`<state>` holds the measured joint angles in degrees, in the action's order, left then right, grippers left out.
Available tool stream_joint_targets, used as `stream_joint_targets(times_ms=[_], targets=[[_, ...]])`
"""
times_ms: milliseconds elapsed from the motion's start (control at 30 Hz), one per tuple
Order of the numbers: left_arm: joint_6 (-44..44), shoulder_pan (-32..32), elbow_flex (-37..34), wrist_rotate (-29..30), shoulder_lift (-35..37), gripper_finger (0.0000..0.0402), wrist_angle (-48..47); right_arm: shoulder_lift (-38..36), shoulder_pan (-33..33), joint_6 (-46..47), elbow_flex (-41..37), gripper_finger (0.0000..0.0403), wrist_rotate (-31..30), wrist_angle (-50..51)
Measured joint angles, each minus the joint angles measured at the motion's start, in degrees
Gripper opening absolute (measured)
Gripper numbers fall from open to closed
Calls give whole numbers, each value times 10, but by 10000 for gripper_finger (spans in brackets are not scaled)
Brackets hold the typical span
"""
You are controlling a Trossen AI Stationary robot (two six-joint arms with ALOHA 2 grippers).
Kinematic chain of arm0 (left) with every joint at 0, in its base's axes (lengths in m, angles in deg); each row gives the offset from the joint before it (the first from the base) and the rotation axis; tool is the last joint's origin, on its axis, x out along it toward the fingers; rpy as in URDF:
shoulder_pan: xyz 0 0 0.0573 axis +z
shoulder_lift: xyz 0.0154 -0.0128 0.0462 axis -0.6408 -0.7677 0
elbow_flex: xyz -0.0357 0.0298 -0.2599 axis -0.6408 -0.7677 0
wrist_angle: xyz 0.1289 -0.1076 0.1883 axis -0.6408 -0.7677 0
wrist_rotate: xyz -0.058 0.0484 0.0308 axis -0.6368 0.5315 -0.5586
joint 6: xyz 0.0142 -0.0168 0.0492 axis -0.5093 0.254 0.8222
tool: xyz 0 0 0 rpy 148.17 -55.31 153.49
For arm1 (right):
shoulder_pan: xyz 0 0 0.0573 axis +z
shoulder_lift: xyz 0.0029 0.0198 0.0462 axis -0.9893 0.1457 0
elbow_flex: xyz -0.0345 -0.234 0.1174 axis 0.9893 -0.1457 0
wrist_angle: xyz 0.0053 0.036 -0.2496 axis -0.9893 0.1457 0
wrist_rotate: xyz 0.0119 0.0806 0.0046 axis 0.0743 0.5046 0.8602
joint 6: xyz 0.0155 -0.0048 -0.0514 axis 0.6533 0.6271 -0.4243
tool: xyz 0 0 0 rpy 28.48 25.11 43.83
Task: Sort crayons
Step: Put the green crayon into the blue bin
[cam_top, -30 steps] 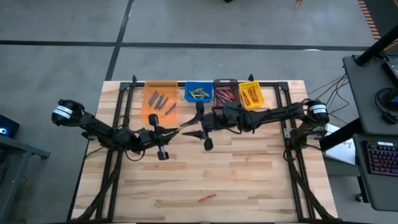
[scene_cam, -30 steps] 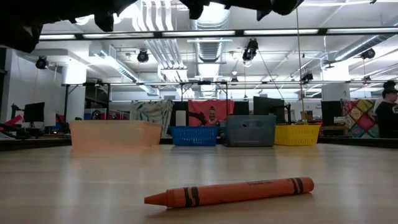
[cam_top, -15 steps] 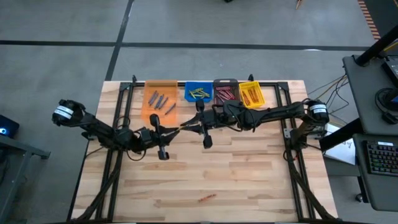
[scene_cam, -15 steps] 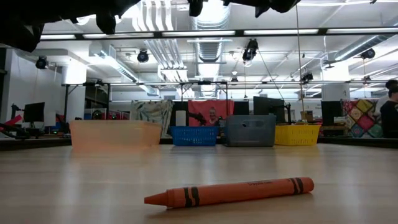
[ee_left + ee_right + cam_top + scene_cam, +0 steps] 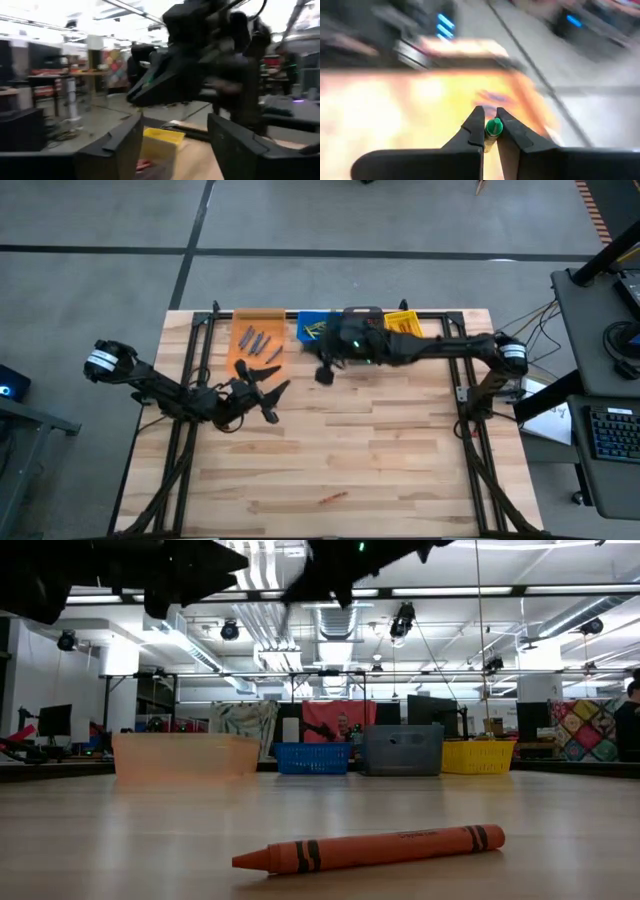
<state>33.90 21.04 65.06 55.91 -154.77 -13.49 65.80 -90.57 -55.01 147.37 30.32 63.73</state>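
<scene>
A green crayon (image 5: 493,127) sits between the fingers of my right gripper (image 5: 491,125), which is shut on it above the table near the blue bin (image 5: 312,328); in the high view this gripper (image 5: 322,372) hides the crayon. My left gripper (image 5: 272,388) stands open and empty left of it, below the orange bin (image 5: 258,345), which holds several crayons. In the left wrist view the open fingers (image 5: 125,145) frame the right arm. An orange crayon (image 5: 370,848) lies on its side near the table's front edge (image 5: 333,498). My right gripper pinches the green crayon between its two fingertips (image 5: 479,122). The crayon's round end (image 5: 493,129) faces back toward the wrist, so it lies roughly along the fingers. It is lifted clear of the table.
A grey bin (image 5: 362,315) and a yellow bin (image 5: 403,325) stand in the row at the far edge, partly under the right arm. Dark frame rails run along the table's left and right sides (image 5: 185,440). Bare wood lies between the arms and the orange crayon.
My left gripper has opened and let go of the thin crayon it held out toward the right gripper. My right gripper has shut on it, then swung toward the table's far edge and the bins, carrying it off.
</scene>
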Motion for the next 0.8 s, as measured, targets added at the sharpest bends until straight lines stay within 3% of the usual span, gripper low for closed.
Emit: stream_joint_targets(times_ms=[100, 400, 633, 800], targets=[[13, 0, 0, 17, 0, 214, 0, 26, -45, -18, 36, 14, -72, 92], [34, 12, 0, 19, 6, 201, -3, 154, -179, -5, 83, 13, -67, 133], [50, 16, 0, 25, 6, 185, -3, 197, -197, 9, 87, 20, -64, 138], [43, 16, 0, 24, 7, 179, -17, 199, -197, 19, 88, 74, -51, 139]])
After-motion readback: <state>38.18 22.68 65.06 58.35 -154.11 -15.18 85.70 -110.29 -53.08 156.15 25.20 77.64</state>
